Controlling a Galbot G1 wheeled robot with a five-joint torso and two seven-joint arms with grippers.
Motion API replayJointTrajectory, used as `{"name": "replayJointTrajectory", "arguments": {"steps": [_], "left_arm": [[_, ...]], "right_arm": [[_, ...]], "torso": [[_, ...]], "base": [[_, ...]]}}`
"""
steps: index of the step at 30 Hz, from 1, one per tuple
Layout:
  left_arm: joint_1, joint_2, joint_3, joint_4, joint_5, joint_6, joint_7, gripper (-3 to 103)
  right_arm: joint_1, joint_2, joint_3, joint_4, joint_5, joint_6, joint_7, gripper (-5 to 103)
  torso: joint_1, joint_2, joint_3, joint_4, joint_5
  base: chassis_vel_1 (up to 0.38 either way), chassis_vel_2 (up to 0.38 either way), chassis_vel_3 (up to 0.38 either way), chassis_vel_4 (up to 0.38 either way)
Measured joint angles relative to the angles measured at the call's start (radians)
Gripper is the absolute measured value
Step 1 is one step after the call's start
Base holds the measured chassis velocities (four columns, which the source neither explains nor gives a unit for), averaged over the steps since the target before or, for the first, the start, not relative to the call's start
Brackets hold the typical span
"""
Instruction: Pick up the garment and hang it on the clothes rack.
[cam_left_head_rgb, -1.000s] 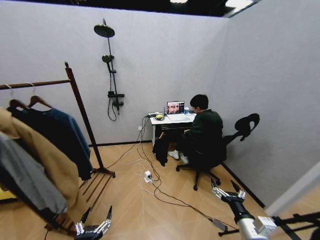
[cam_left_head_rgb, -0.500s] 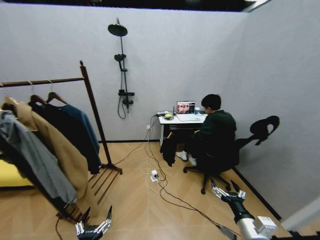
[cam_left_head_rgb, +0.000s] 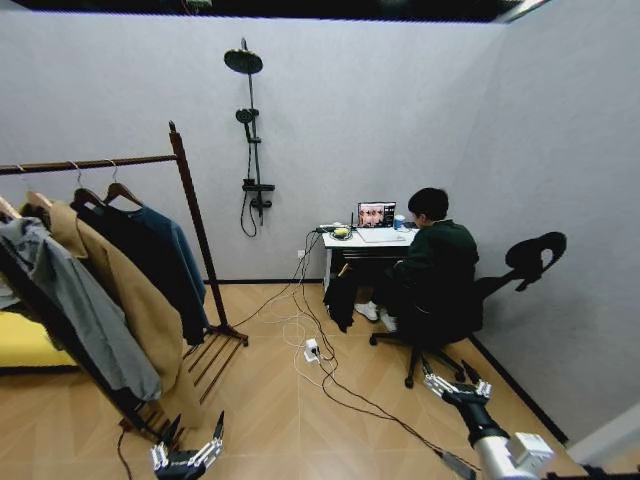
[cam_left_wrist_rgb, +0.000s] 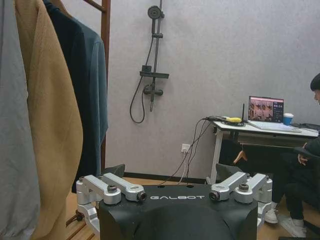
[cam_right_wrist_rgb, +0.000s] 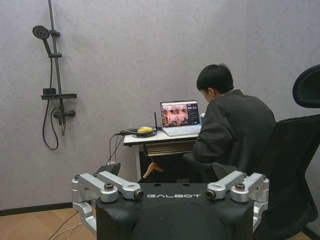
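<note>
Finds the dark teal long-sleeved garment (cam_left_head_rgb: 168, 248) hung by its wooden hanger at the post end of the tall dark-brown wooden clothes rack (cam_left_head_rgb: 196, 232), beside a black coat (cam_left_head_rgb: 118, 250), well apart from the left gripper (cam_left_head_rgb: 193, 430) and right gripper (cam_left_head_rgb: 450, 379), both splayed, empty, presumably carried low to stay clear.

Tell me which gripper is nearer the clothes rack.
Left. The left gripper hangs low just beside the clothes rack foot; the right gripper sits far across the floor, toward the desk side.
</note>
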Motion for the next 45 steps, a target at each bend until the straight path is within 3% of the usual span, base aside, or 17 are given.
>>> {"name": "replayJointTrajectory", "arguments": {"steps": [32,37,45], "left_arm": [[0.0,0.0,0.0,0.0,0.0,0.0,0.0,100],[0.0,0.0,0.0,0.0,0.0,0.0,0.0,100],[0.0,0.0,0.0,0.0,0.0,0.0,0.0,100]], "right_arm": [[-0.001,0.0,0.0,0.0,0.0,0.0,0.0,100],[-0.001,0.0,0.0,0.0,0.0,0.0,0.0,100],[0.001,0.0,0.0,0.0,0.0,0.0,0.0,100]], "torso": [[-0.001,0.003,0.0,-0.0001,-0.0001],[0.0,0.003,0.001,-0.001,0.0005],[0.002,0.002,0.001,0.0002,-0.0003]], "base": [[0.286,-0.286,-0.269,0.276],[0.07,-0.06,-0.151,0.143],[-0.055,0.038,0.076,-0.038]]}}
